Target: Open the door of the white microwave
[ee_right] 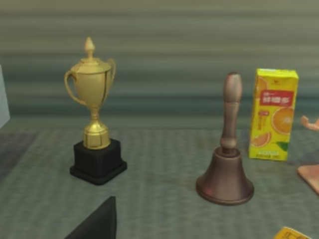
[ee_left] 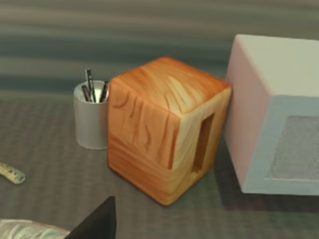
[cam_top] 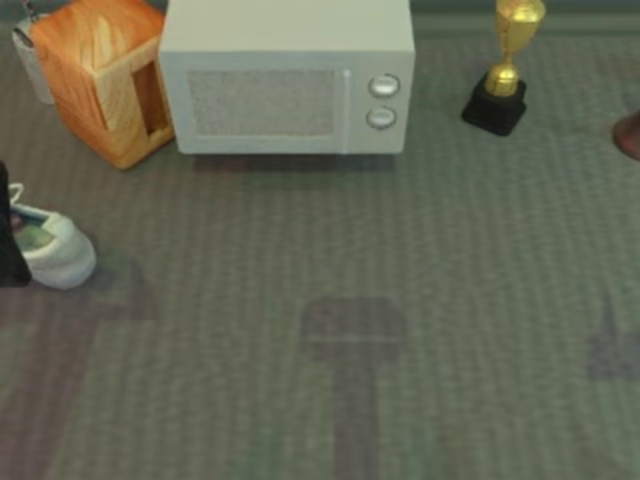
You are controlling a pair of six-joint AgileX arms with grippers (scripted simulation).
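Note:
The white microwave (cam_top: 287,75) stands at the back of the table, left of centre. Its door (cam_top: 262,105), white with a grey speckled mesh window, lies flat and closed against the front. Two round silver knobs (cam_top: 383,101) sit to the door's right. The left wrist view shows the microwave's left side and door corner (ee_left: 279,144). My left gripper (cam_top: 10,230) is a dark shape at the table's left edge, far from the door; only a dark tip (ee_left: 99,224) of it shows in its own wrist view. My right gripper (ee_right: 99,224) points at the back right of the table and is outside the top view.
An orange wooden box (cam_top: 105,75) touches the microwave's left side, with a white pen cup (ee_left: 90,117) behind it. A white shoe (cam_top: 55,250) lies beside my left gripper. A gold trophy (cam_top: 505,70), a bronze bell (ee_right: 225,154) and a yellow juice carton (ee_right: 274,114) stand at the right.

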